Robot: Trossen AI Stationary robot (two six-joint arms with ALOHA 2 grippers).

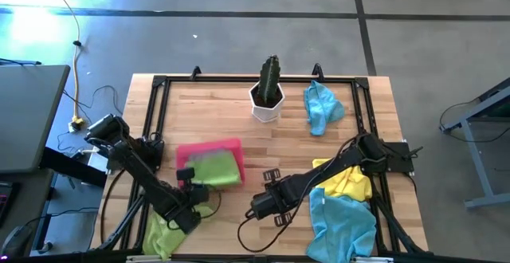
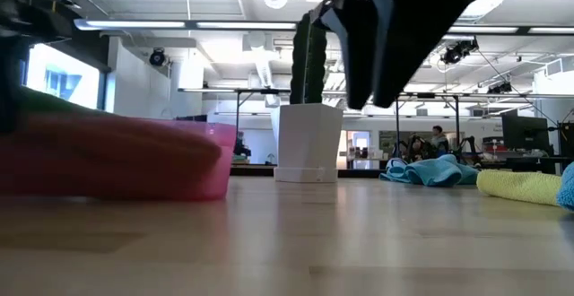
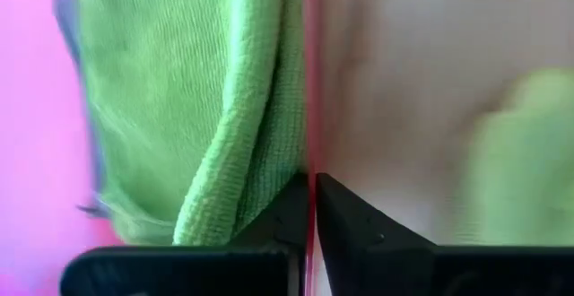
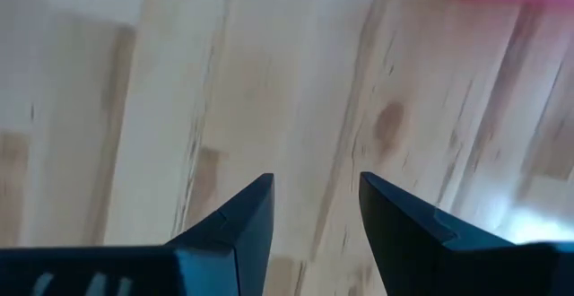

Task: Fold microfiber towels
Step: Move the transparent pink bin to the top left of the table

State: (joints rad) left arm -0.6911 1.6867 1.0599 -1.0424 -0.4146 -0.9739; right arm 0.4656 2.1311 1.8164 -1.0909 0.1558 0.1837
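Microfiber towels lie scattered across the wooden tabletop (image 1: 239, 111): a folded lime green towel (image 1: 213, 168) rests in the pink tray (image 1: 209, 148), another lime green towel (image 1: 163, 233) sits at the near left edge, a light blue towel (image 1: 322, 107) lies beside the potted cactus (image 1: 268, 89), and a yellow towel (image 1: 347, 182) and a larger blue towel (image 1: 343, 223) are heaped at the right. The left hand (image 3: 311, 208), fingers pressed together, pinches the tray's thin rim just beside the folded green towel. The right hand (image 4: 316, 213) hovers over bare wood near the tray, fingers spread and holding nothing
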